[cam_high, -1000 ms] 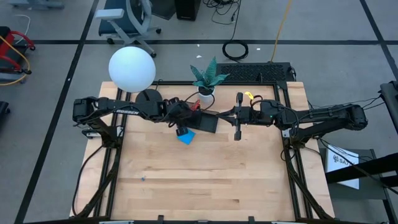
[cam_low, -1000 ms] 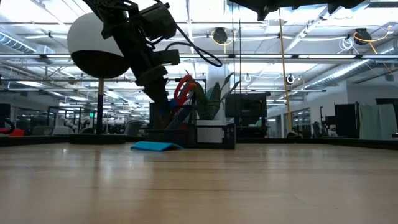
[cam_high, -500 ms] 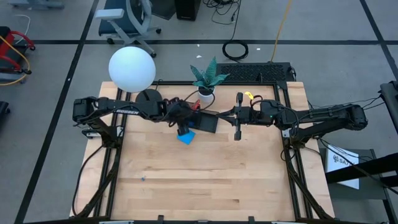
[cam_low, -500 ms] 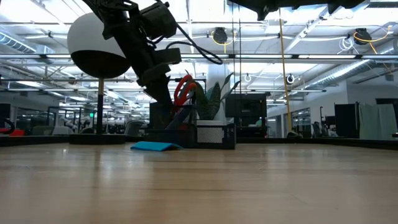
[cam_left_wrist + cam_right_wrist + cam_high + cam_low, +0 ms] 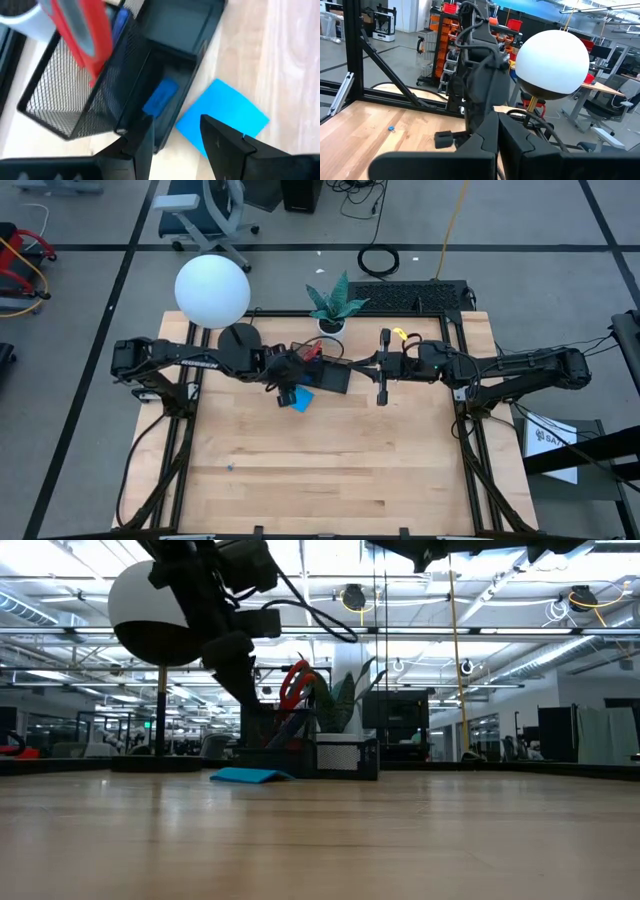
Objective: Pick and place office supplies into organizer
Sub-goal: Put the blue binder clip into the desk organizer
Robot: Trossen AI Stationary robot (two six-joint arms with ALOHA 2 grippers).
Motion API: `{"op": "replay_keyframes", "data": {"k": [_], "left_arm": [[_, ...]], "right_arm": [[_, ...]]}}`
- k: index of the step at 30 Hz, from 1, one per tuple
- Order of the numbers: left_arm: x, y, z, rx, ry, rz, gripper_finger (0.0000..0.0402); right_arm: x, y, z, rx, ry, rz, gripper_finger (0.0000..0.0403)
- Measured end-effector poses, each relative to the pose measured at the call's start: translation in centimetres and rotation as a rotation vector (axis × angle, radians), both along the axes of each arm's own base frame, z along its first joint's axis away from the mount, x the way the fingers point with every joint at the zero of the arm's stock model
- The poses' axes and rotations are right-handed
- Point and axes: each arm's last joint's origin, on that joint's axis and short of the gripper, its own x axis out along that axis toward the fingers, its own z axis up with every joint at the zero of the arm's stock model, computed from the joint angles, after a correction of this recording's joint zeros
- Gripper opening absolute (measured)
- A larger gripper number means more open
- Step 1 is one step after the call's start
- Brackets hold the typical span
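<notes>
The black organizer [image 5: 328, 376] [image 5: 175, 40] stands near the table's far edge. Red-handled scissors [image 5: 82, 35] [image 5: 295, 685] stand in its upright mesh compartment, beside a blue pen [image 5: 120, 25]. A small blue thing [image 5: 160, 97] lies in its low tray. The bright blue note pad [image 5: 300, 401] [image 5: 225, 115] lies flat on the table against the organizer's near left corner. My left gripper [image 5: 286, 387] [image 5: 172, 142] hangs open above that corner, touching nothing. My right gripper [image 5: 358, 364] [image 5: 497, 127] waits shut at the organizer's right end. The black pen is out of view.
A lamp with a white globe [image 5: 212, 290] and a round black base [image 5: 238, 337] stands left of the organizer. A white plant pot [image 5: 331, 330] is behind it. A tiny blue piece [image 5: 229, 467] lies on the near left of the bare wooden table [image 5: 380, 470].
My left gripper has hardly moved and is still at the same height. The scissors, note pad and organizer have stayed where they were.
</notes>
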Motion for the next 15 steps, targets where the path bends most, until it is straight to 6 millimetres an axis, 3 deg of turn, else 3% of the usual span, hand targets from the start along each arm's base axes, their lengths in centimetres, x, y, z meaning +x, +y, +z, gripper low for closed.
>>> {"op": "replay_keyframes", "data": {"k": [15], "left_arm": [[-1.5,-7.1,-0.7,-0.058,0.167,-0.128,0.0168]], "right_arm": [[0.0,0.0,-0.2,-0.002,0.02,-0.003,0.0]]}}
